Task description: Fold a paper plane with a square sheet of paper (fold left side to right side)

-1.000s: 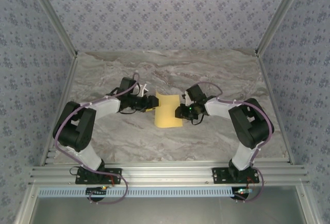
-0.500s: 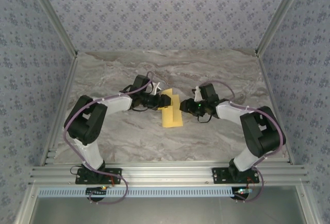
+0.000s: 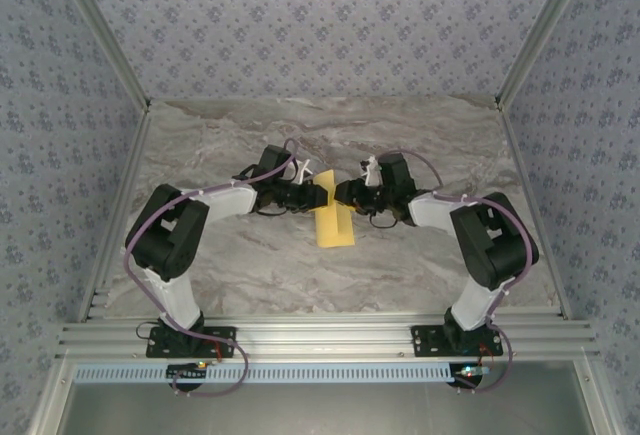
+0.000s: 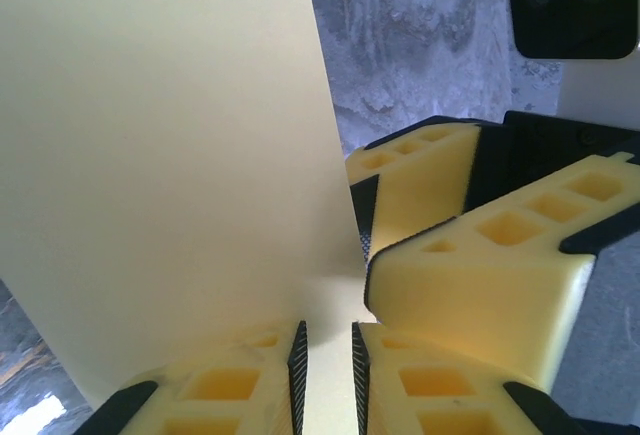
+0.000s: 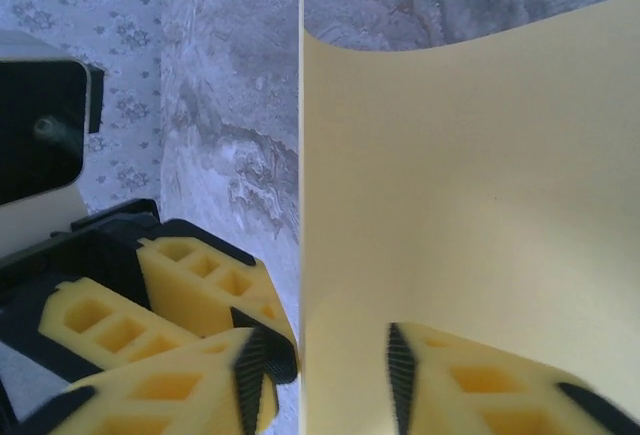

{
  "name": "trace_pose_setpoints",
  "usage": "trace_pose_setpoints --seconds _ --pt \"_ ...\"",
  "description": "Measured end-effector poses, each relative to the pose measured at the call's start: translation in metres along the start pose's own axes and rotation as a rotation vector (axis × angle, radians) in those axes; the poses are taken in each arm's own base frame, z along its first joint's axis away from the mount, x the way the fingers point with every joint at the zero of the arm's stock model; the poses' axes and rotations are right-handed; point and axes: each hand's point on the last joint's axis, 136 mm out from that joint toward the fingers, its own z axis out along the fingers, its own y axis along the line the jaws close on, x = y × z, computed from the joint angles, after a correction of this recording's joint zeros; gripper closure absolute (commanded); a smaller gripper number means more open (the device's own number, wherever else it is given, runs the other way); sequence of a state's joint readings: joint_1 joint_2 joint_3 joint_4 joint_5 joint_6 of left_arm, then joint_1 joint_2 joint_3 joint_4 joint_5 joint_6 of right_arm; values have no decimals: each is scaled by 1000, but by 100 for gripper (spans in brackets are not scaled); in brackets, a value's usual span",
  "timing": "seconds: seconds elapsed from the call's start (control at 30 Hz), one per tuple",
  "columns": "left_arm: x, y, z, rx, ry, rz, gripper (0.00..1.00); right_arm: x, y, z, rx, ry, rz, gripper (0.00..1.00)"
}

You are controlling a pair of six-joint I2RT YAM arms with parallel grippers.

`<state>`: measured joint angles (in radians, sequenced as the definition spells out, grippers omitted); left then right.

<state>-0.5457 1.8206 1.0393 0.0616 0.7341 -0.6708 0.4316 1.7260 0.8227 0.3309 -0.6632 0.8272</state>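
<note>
The square sheet of paper (image 3: 335, 227) is yellow-orange and lies mid-table as a narrow strip, its left side lifted and curved over. My left gripper (image 3: 323, 195) and right gripper (image 3: 343, 193) meet nose to nose at its far end. In the left wrist view the paper (image 4: 170, 155) rises as a broad wall and runs into the slim gap between the left gripper's (image 4: 325, 365) pads, which stay slightly apart. The right gripper (image 5: 320, 380) straddles the paper's (image 5: 470, 185) standing edge with its jaws wider apart. No paper plane shape shows.
The marble-patterned table (image 3: 250, 275) has bare room all around the paper. Patterned walls close off the left, right and back. An aluminium rail (image 3: 320, 340) carries both arm bases at the near edge.
The left gripper moved right, bringing the paper's left side over, so the sheet looks narrower. The right gripper swung left to meet it. The left jaws narrowed.
</note>
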Motion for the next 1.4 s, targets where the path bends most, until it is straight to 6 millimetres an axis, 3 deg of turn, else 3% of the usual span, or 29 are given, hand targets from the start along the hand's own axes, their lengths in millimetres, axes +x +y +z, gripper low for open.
trace_pose_setpoints --seconds 0.17,0.33,0.43,0.57,0.73,0.87,1.17,1.23,1.4 --pt "2 2 1 -14 4 0 74 1 -2 3 13 5 3 96" --pt "3 9 -4 -77 -12 11 61 0 -12 2 95 13 -14 97" --pt "0 8 -14 -120 -37 28 47 -1 -21 0 154 16 -32 96" --pt "-3 9 -24 -174 -71 31 42 -1 -31 0 218 28 -42 96" --pt "1 26 -23 -243 -67 1 41 -1 -47 4 278 48 -56 94" --pt "8 38 -8 -289 -25 -23 41 3 -58 5 314 64 -60 93" --pt "9 54 17 -429 21 -42 47 0 -62 6 341 63 -84 89" --pt "9 56 20 -458 27 -41 47 0 -63 6 342 62 -86 85" --pt "11 57 26 -514 43 -31 47 -4 -64 -2 370 31 -106 62"
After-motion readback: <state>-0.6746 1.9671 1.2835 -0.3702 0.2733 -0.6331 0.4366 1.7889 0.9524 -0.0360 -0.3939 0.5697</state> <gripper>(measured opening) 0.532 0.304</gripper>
